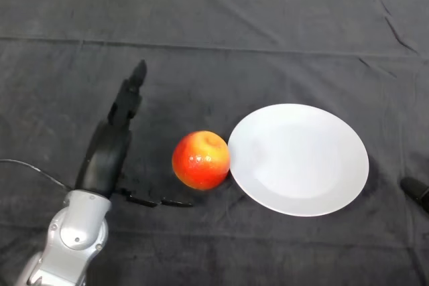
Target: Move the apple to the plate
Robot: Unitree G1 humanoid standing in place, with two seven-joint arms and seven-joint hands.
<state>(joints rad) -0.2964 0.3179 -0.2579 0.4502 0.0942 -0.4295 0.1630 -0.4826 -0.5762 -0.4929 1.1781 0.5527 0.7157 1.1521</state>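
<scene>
**A silver arm ending in a black hand**

The left arm [70, 239] is silver-grey metal with a smooth, rounded shell. Its surface has a soft sheen, and near the wrist it swells into a bulky, curved housing with a round, darker recess set in its side. Above that housing the silver gives way sharply to black. The left hand [107, 152] is matt black all over, with a long, smooth, slightly domed back. Its fingers [131, 95] are thick and blocky, built in short black segments, the topmost tapering to a blunt tip.
</scene>
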